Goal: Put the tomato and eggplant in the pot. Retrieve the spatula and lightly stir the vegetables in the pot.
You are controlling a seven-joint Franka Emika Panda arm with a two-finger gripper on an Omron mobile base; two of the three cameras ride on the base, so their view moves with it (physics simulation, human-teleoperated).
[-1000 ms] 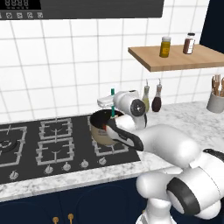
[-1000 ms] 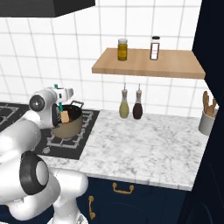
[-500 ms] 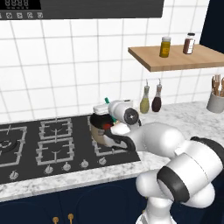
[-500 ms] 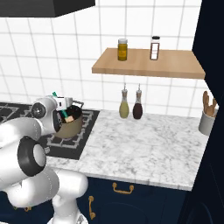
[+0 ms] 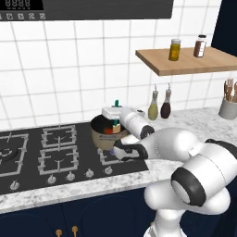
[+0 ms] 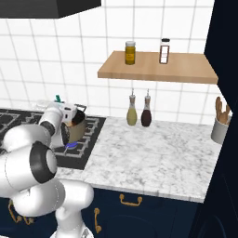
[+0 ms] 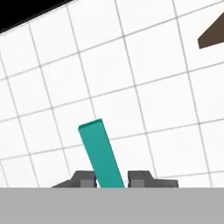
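The tan-gold pot (image 5: 102, 138) sits on the right rear burner of the hob, also seen past my arm (image 6: 77, 131). Red of the tomato (image 5: 108, 131) shows inside it. The eggplant is hidden from me. My gripper (image 5: 115, 121) hangs over the pot's mouth, pointing level toward the tiled wall. The spatula's green handle (image 7: 101, 155) stands tilted between my fingertips (image 7: 89, 179), which sit close around it. Its green tip (image 5: 117, 102) sticks up above my hand (image 6: 58, 98). The spatula's lower end is hidden in the pot.
A black gas hob (image 5: 41, 152) lies to the pot's left. Two bottles (image 5: 159, 105) stand at the tiled wall. A wooden shelf (image 5: 190, 62) carries two jars. A utensil holder (image 5: 227, 107) stands at the far right of the marble counter (image 6: 153, 148).
My hand has stayed over the pot's mouth and dropped a little, with the spatula's tip lower. The forearm has folded forward.
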